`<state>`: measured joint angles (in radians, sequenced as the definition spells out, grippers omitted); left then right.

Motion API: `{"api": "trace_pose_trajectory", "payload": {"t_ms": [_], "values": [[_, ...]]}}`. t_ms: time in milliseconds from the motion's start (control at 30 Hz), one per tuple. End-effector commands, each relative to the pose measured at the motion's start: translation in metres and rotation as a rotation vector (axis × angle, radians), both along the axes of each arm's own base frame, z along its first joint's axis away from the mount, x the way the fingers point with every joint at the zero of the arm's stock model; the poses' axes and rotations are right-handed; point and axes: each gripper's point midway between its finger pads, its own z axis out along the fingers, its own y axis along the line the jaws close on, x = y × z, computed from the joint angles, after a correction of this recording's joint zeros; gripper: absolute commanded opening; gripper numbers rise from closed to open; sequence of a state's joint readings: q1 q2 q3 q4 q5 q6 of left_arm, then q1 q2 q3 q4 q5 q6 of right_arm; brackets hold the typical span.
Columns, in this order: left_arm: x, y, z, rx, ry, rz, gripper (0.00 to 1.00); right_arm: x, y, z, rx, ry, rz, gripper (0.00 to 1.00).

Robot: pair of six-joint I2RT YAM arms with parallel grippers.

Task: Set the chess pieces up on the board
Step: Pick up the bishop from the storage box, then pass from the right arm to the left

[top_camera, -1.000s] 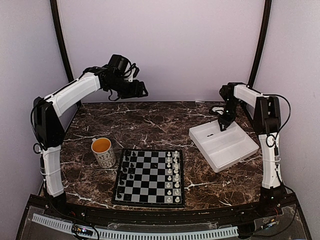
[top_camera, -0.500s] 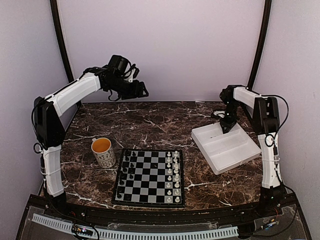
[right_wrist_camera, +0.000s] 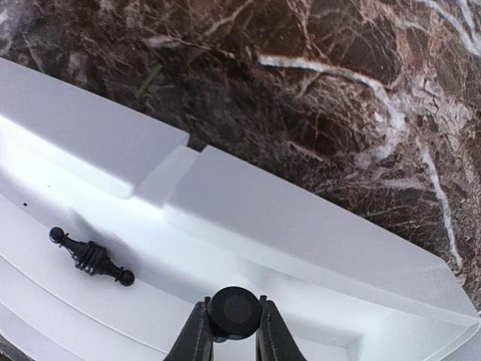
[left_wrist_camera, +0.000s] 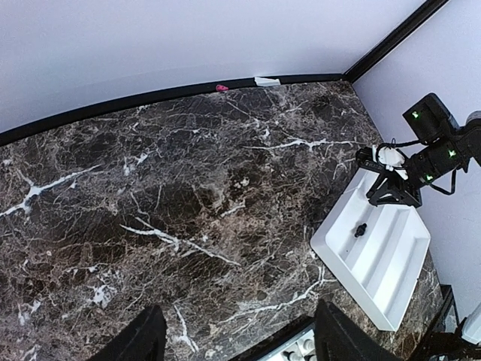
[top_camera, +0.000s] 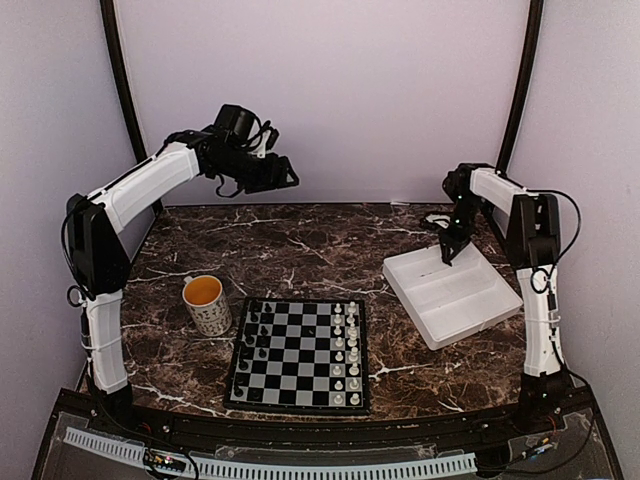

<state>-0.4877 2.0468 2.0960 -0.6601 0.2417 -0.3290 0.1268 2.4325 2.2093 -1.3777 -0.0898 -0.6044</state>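
My right gripper (right_wrist_camera: 234, 317) is shut on a black chess piece (right_wrist_camera: 234, 310), whose round base faces the camera, low over the white tray (right_wrist_camera: 301, 226). Another black piece (right_wrist_camera: 90, 257) lies on its side in the tray to the left. From above, the right gripper (top_camera: 449, 251) hangs at the tray's far corner. The board (top_camera: 296, 350) lies near the front, with black pieces (top_camera: 252, 340) along its left columns and white ones (top_camera: 345, 350) on the right. My left gripper (top_camera: 285, 178) is open and empty, held high over the table's back left.
A mug (top_camera: 207, 303) stands just left of the board. The white tray (top_camera: 470, 300) sits at the right of the marble table. In the left wrist view the tray (left_wrist_camera: 391, 263), its lying piece (left_wrist_camera: 361, 230) and the board's corner (left_wrist_camera: 297, 347) show.
The right gripper's jaws have closed on a black piece in the tray. The tray has slid slightly right. The left arm has barely moved.
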Motion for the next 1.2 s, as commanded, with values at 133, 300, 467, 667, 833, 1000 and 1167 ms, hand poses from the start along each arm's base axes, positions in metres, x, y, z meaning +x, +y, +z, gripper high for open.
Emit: {"api": "trace_pose_trajectory", "payload": {"t_ms": [133, 300, 467, 667, 833, 1000, 1167], "values": [[-0.001, -0.022, 0.044, -0.105, -0.107, -0.084, 0.66, -0.004, 0.040, 0.093, 0.271, -0.132, 0.013, 0.04], [-0.022, -0.065, 0.067, -0.079, -0.284, -0.197, 0.66, -0.018, 0.075, 0.131, 0.514, -0.146, 0.055, 0.04], [-0.065, -0.100, 0.083, -0.057, -0.566, -0.264, 0.65, -0.035, 0.109, 0.153, 0.789, -0.105, 0.060, 0.05], [-0.119, -0.133, 0.062, 0.015, -0.837, -0.369, 0.63, -0.069, 0.136, 0.155, 1.143, 0.087, -0.130, 0.06], [-0.149, -0.152, 0.051, 0.167, -0.947, -0.418, 0.62, -0.092, 0.153, 0.162, 1.281, 0.187, -0.262, 0.06], [-0.168, -0.177, 0.046, 0.246, -1.013, -0.415, 0.60, -0.101, 0.156, 0.186, 1.371, 0.195, -0.345, 0.07], [-0.173, -0.192, 0.033, 0.246, -1.025, -0.385, 0.62, -0.097, 0.156, 0.189, 1.375, 0.237, -0.444, 0.11]]}}
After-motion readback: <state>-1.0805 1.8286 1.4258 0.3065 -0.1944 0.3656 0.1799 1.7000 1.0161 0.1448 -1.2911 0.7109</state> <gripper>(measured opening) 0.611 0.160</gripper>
